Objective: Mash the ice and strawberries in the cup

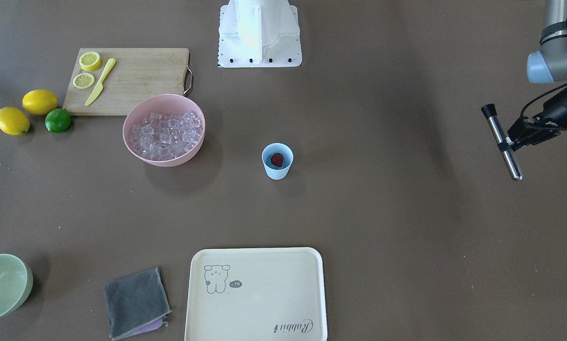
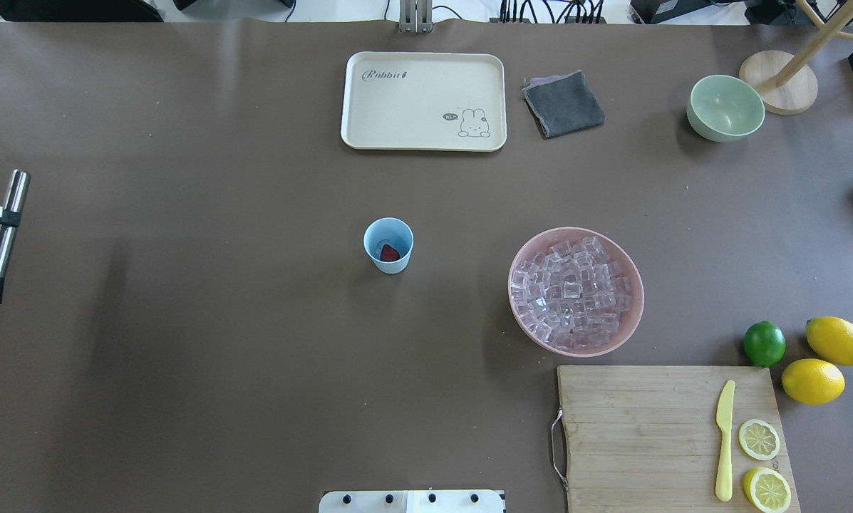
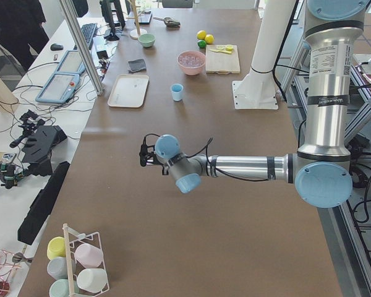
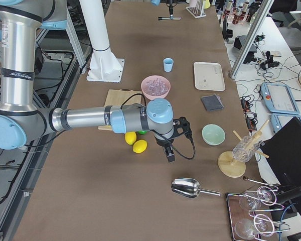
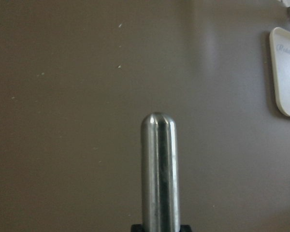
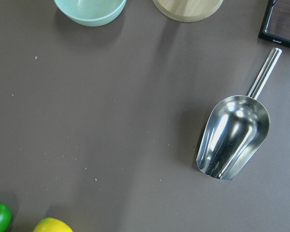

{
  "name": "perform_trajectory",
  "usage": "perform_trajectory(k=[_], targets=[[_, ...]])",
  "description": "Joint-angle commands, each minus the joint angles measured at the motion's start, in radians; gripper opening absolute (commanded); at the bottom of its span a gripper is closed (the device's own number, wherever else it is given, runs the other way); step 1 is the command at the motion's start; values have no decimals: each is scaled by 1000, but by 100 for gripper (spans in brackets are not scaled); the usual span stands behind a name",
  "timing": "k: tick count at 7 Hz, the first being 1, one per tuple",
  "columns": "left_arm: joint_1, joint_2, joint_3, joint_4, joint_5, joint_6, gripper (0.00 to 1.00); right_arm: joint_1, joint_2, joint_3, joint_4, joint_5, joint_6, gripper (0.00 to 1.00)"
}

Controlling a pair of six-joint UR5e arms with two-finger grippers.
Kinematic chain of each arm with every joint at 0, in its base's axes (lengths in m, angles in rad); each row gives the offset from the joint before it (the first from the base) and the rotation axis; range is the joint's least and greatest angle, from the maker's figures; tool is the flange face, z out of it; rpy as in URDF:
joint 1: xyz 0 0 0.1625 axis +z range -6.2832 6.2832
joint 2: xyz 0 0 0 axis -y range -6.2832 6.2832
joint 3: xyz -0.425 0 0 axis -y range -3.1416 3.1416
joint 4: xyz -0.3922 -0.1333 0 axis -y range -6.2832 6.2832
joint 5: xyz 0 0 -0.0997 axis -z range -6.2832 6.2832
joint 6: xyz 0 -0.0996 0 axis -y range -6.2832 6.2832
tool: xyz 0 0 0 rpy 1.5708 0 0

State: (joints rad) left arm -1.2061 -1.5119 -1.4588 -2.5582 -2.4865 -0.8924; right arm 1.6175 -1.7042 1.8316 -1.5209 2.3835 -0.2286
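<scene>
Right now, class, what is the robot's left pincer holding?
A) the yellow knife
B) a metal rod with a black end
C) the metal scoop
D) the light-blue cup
B: the left pincer is clamped on the metal rod. The yellow knife lies on the cutting board, the cup stands far from that arm, and the scoop lies loose.

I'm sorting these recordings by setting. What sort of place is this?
Probably a robotics lab staged as a drink-prep station: the left gripper holds a steel muddler over a long table, a side bench holds screens, and props include a pink bowl of ice.
</scene>
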Motion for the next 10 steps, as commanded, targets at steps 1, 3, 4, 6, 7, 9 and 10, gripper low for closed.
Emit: perform_trajectory(k=[1,3,4,6,7,9,10], targets=[[-6,93,113,-28,24,182,0,2,-5,0,-1,-3,0,99],[-3,104,146,-31,72,237,0,2,-3,-2,-1,-3,0,99],[-3,102,149,-31,87,248,0,2,0,-2,-1,-3,0,99],[-1,70,158,-25,92,248,98,4,-6,-6,-4,5,0,99],[0,58,158,-19,97,250,99,4,-5,-9,-5,8,2,100],[-12,47,147,-16,84,247,99,1,-12,-2,-4,-1,0,100],[-54,44,147,-10,86,247,99,1,-21,-2,2,-1,-2,100]])
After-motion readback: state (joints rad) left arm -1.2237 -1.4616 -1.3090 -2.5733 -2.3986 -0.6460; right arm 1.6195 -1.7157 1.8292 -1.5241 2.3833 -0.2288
